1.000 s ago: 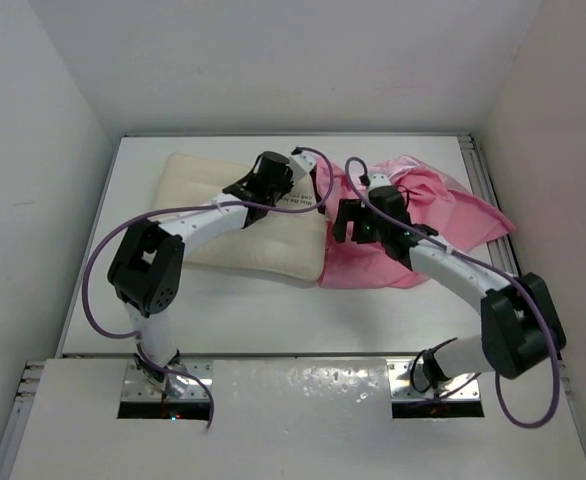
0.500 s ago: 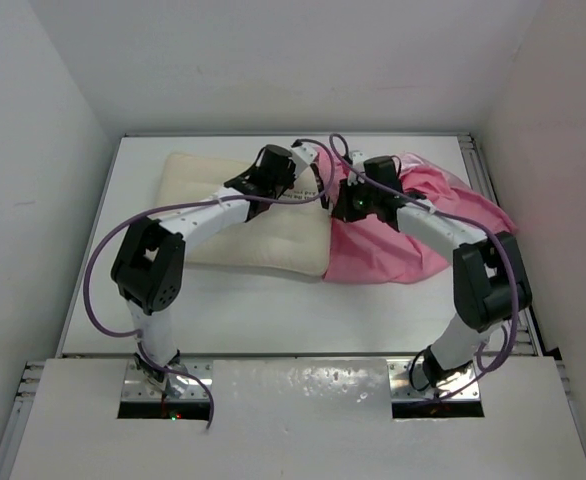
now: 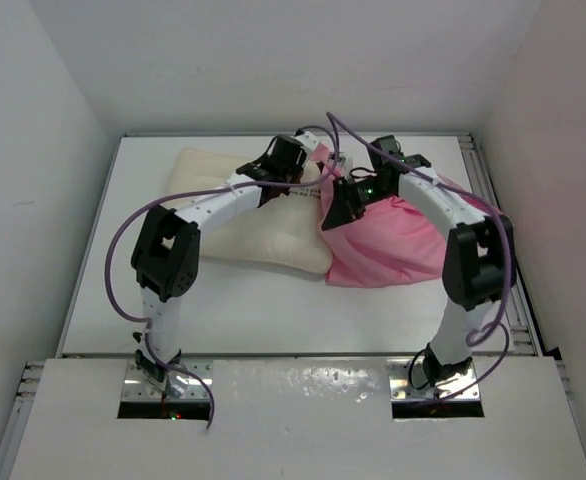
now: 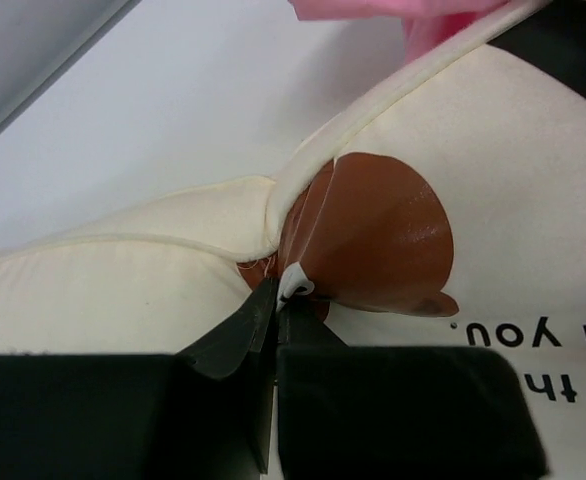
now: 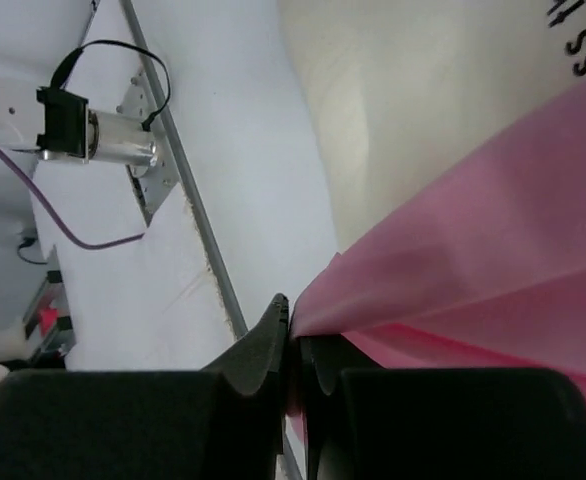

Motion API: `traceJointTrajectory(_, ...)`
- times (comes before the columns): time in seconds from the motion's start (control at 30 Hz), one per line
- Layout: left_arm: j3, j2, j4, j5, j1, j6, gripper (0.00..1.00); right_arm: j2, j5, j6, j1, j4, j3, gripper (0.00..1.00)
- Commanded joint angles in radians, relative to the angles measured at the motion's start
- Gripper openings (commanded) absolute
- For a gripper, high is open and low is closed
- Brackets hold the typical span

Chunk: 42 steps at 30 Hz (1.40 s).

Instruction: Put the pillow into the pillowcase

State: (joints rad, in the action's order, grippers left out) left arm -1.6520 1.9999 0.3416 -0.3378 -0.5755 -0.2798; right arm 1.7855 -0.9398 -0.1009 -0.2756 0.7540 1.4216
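Moved: right arm has swung back and folded up since a second ago, lifting the pillowcase's left edge; it still sits bunched against the pillow's right end. Left arm has edged back and right too.
Left gripper: fingers pinched tight on the pillow seam, right by the brown mark.
Right gripper: fingers closed on a pink hem fold of the pillowcase, held up off the table.
Pillow: lies across the back left of the table, long side left to right, right end meeting the pink fabric; black print runs just below the brown mark.
Pillowcase: crumpled heap at back right, left edge raised and overlapping the pillow's right end in the right wrist view; how far it overlaps, cannot tell.
Grippers: near each other at the pillow/pillowcase join in the top view.
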Motion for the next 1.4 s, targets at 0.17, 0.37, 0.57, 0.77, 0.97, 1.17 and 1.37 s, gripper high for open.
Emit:
traceJointTrajectory(0.17,-0.072,0.022,-0.078,0.020,0.000,0.079,0.45,0.104,0.237,0.482,0.091,-0.342,0.072,0.62)
traceJointTrajectory(0.37,-0.117,-0.015,-0.044,0.082,-0.004,0.018,0.80,0.071,0.591,0.580,0.128,-0.277,0.180,0.99)
traceJointTrajectory(0.57,-0.167,-0.099,0.115,0.109,-0.003,-0.088,0.90,-0.148,0.841,0.578,0.109,-0.268,0.025,0.99)
traceJointTrajectory(0.77,-0.017,-0.281,0.362,0.261,-0.013,-0.300,0.64,-0.509,0.963,0.648,-0.022,-0.485,-0.459,0.00)
traceJointTrajectory(0.97,0.314,-0.412,0.292,0.152,-0.112,-0.306,0.46,-0.535,1.087,0.742,-0.250,-0.555,-0.639,0.36)
traceJointTrajectory(1.17,0.412,-0.426,0.176,0.204,-0.080,-0.211,0.73,-0.428,1.148,0.834,-0.370,-0.598,-0.664,0.40)
traceJointTrajectory(1.37,0.486,-0.420,0.082,0.163,-0.081,-0.144,0.75,-0.359,1.165,0.900,-0.415,-0.599,-0.674,0.33)
